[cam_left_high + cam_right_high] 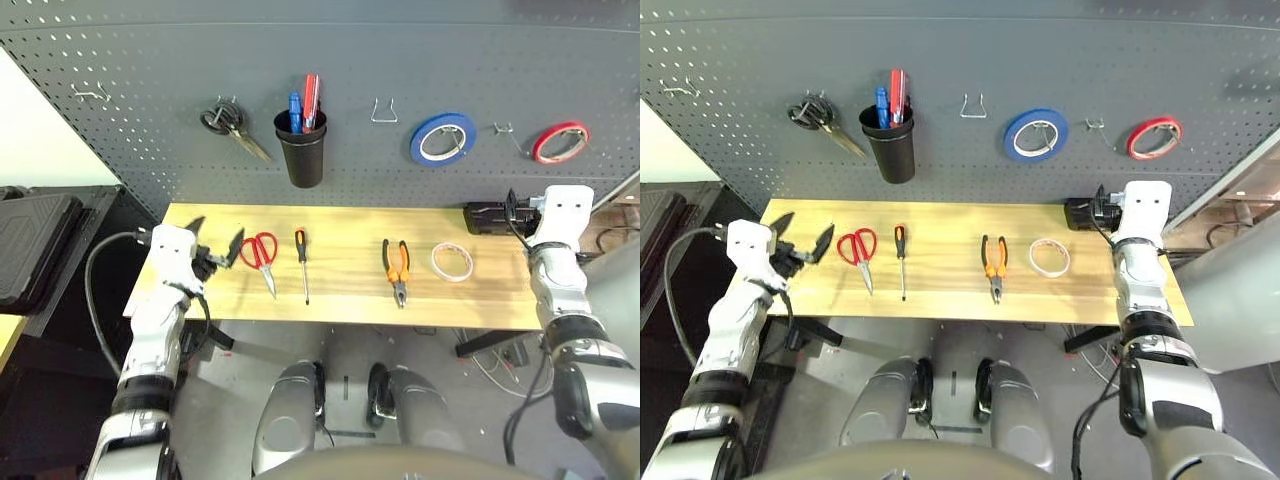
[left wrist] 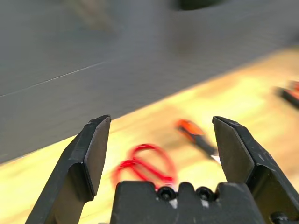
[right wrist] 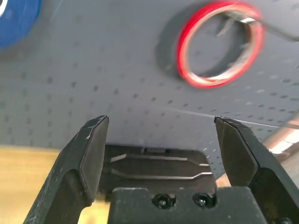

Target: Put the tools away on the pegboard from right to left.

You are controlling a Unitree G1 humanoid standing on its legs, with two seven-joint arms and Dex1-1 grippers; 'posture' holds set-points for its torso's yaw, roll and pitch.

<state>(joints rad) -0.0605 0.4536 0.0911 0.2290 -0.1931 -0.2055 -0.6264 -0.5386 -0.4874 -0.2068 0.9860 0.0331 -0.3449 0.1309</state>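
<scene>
Black fingers, left gripper [image 2: 161, 140]: spread wide, nothing between them. Positioned over the desk's left end, scissors nearest.

Black fingers, right gripper [image 3: 162, 142]: likewise spread wide and empty, above the desk's right end and a black object [image 1: 485, 218].

Outward from the left fingers, in order: red-handled scissors [image 1: 262, 252], just beside; slim screwdriver [image 1: 302, 255], next along; orange-and-black pliers [image 1: 397, 270], well apart. Cream-white tape ring [image 1: 452, 262] — nearest tool to the right fingers. All four lie flat on the desk [image 1: 350, 225].

Beyond the fingers, on the pegboard [image 1: 350, 60]: black-handled scissors [image 1: 226, 118], black cup [image 1: 303, 155] with pens, bare hook [image 1: 384, 110], blue tape ring [image 1: 442, 139], hook [image 1: 503, 128], red tape ring [image 1: 562, 143].

Hazards, as judged: the thin ring could slip or tilt if pinched off-centre, then miss its hook; a careless reach by the right arm could knock the blue or red ring loose; the slim screwdriver could roll under a glancing finger.

Pose: both forearms reach forward, one at each side — wrists near the desk's ends, the middle left open.
</scene>
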